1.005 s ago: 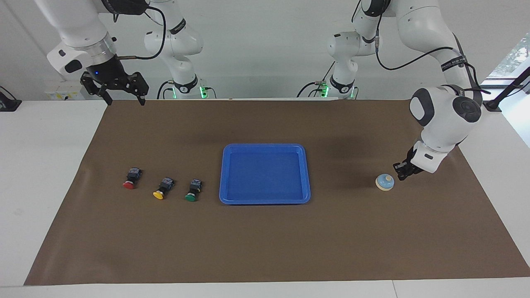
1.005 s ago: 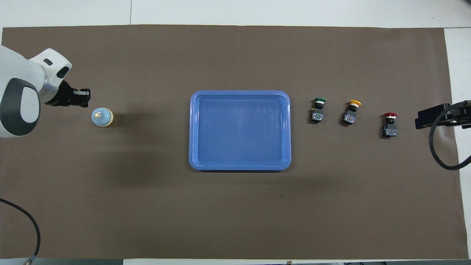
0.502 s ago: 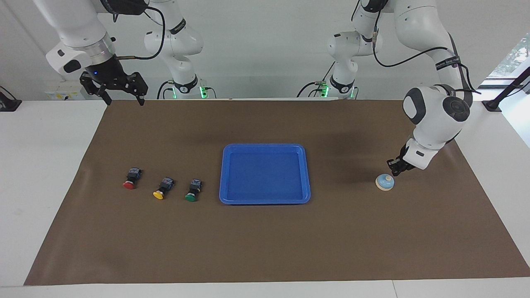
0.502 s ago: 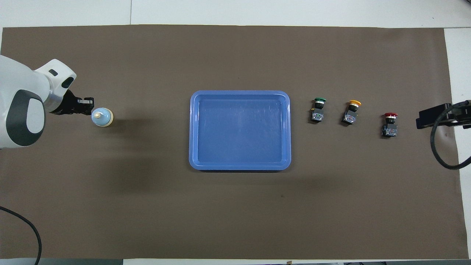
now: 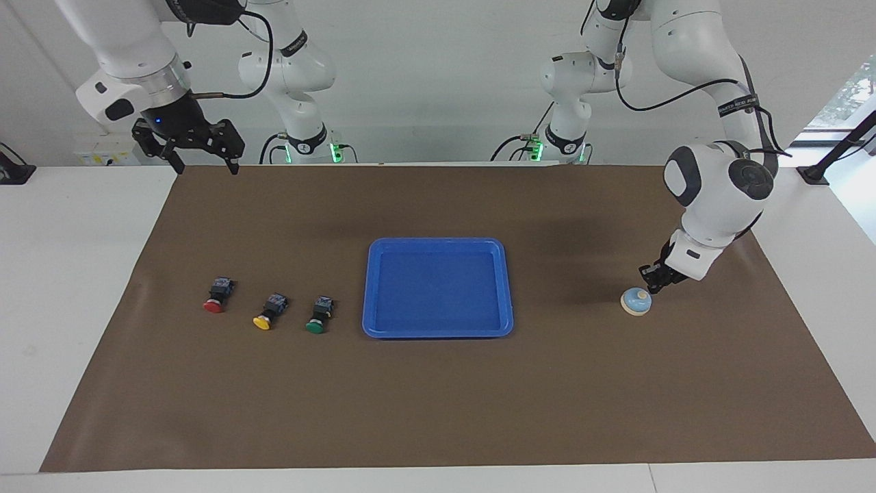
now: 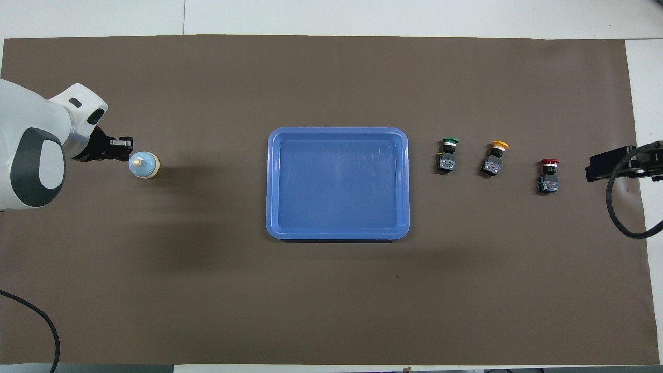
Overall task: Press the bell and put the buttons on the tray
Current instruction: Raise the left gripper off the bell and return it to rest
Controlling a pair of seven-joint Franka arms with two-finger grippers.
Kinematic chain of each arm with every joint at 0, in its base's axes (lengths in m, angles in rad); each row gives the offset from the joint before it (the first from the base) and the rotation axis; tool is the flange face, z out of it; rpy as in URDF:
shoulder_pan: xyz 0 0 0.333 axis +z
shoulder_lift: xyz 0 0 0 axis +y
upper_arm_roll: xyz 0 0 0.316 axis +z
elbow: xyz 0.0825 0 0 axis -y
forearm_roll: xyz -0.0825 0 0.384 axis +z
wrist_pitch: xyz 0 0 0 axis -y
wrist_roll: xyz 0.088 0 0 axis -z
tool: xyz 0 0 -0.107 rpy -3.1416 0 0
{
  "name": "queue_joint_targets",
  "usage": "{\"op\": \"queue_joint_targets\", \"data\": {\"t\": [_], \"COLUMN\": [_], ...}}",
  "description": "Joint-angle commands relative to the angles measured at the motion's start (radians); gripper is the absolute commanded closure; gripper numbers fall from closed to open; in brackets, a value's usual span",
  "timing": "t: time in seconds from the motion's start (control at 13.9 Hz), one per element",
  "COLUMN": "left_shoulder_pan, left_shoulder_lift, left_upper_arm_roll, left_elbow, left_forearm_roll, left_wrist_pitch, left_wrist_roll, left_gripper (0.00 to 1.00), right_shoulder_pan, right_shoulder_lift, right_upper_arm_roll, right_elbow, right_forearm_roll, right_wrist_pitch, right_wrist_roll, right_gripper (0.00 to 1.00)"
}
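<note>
Closed left gripper seemingly touches the domed, glossy bell.

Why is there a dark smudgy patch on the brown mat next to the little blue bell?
It is a shadow. In the overhead view it spreads softly from the bell toward the tray; in the facing view the same blurry patch lies beside the bell, under the left arm, whose left gripper hangs just above it.

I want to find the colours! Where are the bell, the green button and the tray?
bell (image 5: 636, 301): facing view, on its light-blue dome.
green button (image 5: 315, 327): facing view, on its round green cap.
tray (image 6: 337, 235): overhead view, on its raised rim.
</note>
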Motion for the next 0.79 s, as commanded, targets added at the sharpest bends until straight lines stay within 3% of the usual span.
{"op": "queue_joint_targets", "data": {"t": [0.0,0.43,0.65,0.72], "left_shoulder_pan": [0.004,-0.002,-0.005,-0.005], "left_shoulder_lift": [-0.005,0.041,0.060,0.060], "left_upper_arm_roll": [-0.002,0.000,0.001,0.001], "left_elbow": [-0.039,-0.050,-0.143,-0.130], "left_forearm_roll": [0.002,0.000,0.000,0.000], "left_wrist_pitch": [0.057,0.118,0.259,0.241], "left_wrist_roll": [-0.003,-0.003,-0.007,-0.006], "left_gripper": [1.00,1.00,1.00,1.00], "right_shoulder_pan": [-0.014,-0.016,-0.017,-0.019], "right_shoulder_lift": [-0.002,-0.002,-0.002,-0.002], "right_upper_arm_roll": [0.010,0.010,0.010,0.010], "right_elbow": [0.003,0.003,0.003,0.003], "right_forearm_roll": [-0.005,-0.005,-0.005,-0.005], "right_wrist_pitch": [-0.010,-0.010,-0.010,-0.010], "right_wrist_roll": [-0.023,-0.023,-0.023,-0.023], "right_gripper": [0.00,0.00,0.00,0.00]}}
